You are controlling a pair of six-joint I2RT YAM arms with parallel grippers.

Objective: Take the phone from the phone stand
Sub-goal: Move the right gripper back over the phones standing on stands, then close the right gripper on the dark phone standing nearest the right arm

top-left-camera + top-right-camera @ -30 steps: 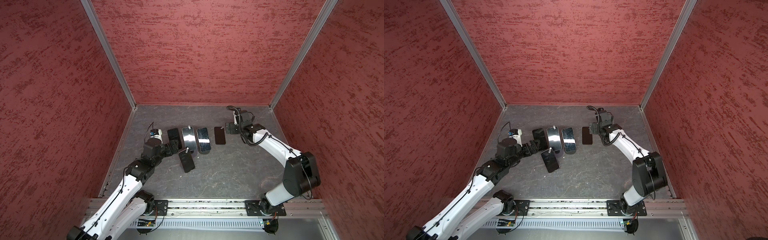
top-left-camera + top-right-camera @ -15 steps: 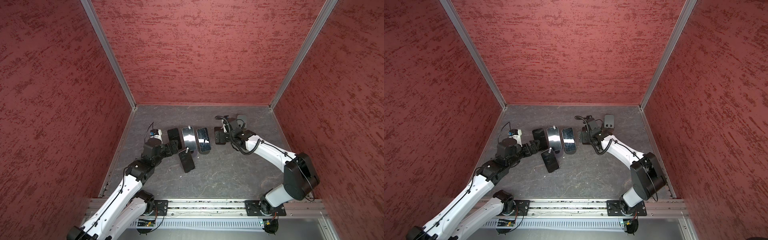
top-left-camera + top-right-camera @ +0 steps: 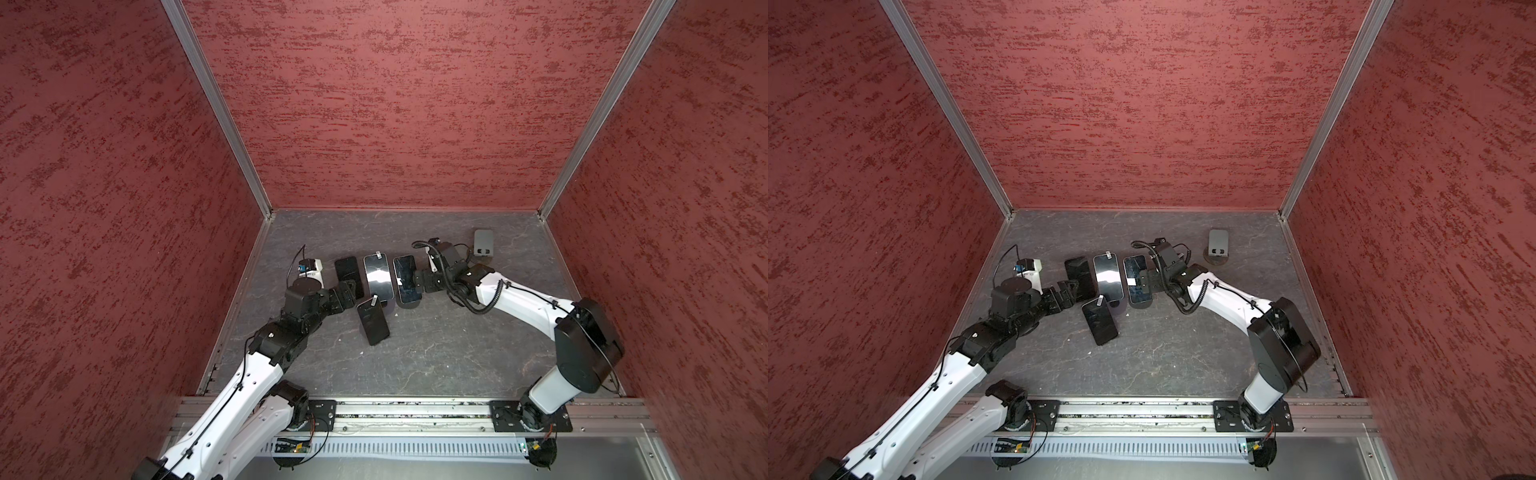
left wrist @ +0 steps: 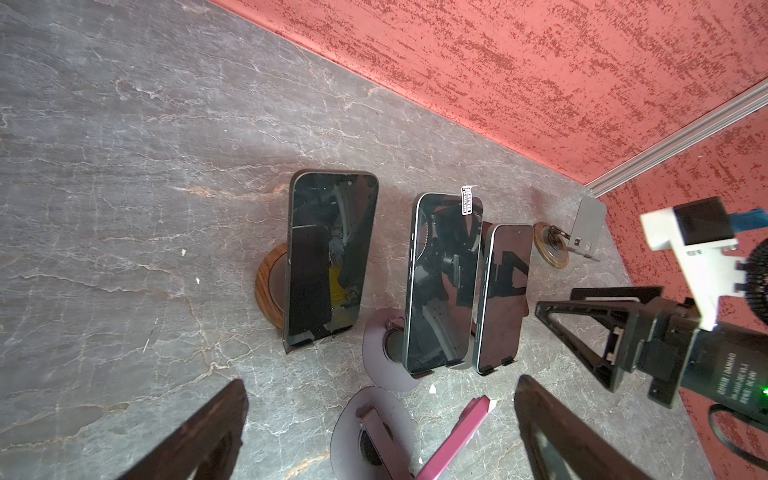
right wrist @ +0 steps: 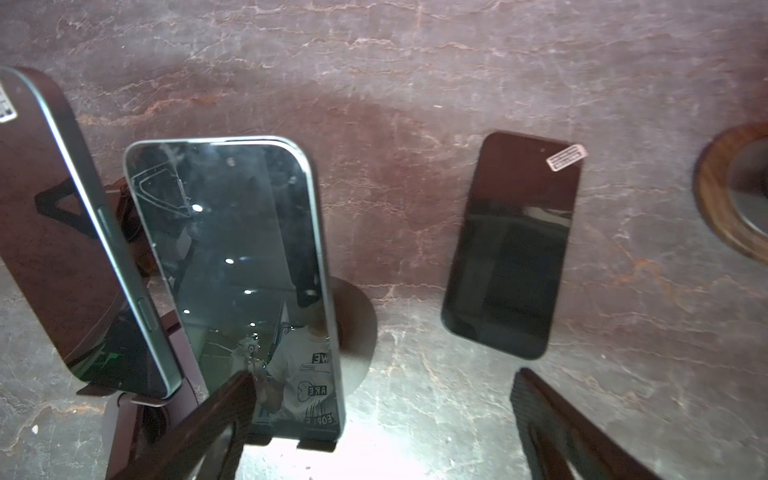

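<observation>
Left gripper (image 3: 349,290) and right gripper (image 3: 417,281): both w/ jaws apart, nothing held. Phone (image 5: 232,266) on stand (image 5: 357,332) mirrors shirt lettering "ARE". Sticker (image 5: 566,157) on flat phone (image 5: 507,249) unreadable.

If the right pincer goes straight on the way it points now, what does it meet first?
Probably the nearest standing phone: in a top view the open right pincer points at its edge, and in the wrist view one finger overlaps it. Depth is unclear.

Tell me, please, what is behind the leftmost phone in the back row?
Behind the leftmost phone, part of a wood-rimmed round stand base peeks out at one side. The stand's upright support and the rest of that base are covered by the phone.
</observation>
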